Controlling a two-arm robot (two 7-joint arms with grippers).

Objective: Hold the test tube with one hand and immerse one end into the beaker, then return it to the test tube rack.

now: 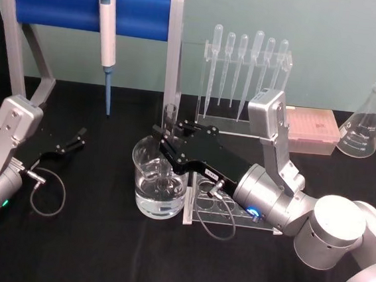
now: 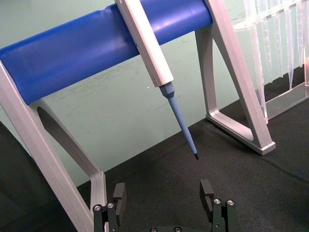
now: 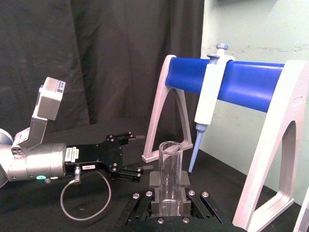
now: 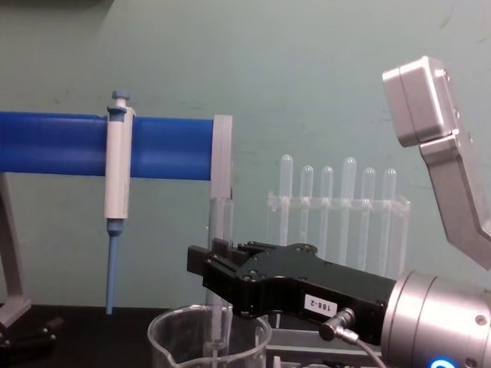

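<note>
The test tube [image 1: 170,117] stands upright, and my right gripper [image 1: 165,141] is shut on its middle. Its lower end dips inside the beaker [image 1: 144,191], a wide clear glass holding some water. In the chest view the test tube [image 4: 220,220] runs down past the right gripper [image 4: 216,264] into the beaker [image 4: 177,351]. From the right wrist the test tube [image 3: 170,162] sits clamped between the black fingers [image 3: 154,182]. My left gripper [image 1: 76,139] rests open over the cloth at the left, apart from both; in its own wrist view the left gripper [image 2: 163,193] holds nothing.
A stand with a blue bar [image 1: 74,5] carries a hanging pipette [image 1: 107,36] behind the beaker. A clear rack of plastic pipettes [image 1: 245,66], a pink tip box [image 1: 312,126] and a conical flask [image 1: 364,125] stand at the back right. A clear tube rack [image 1: 211,206] lies under my right arm.
</note>
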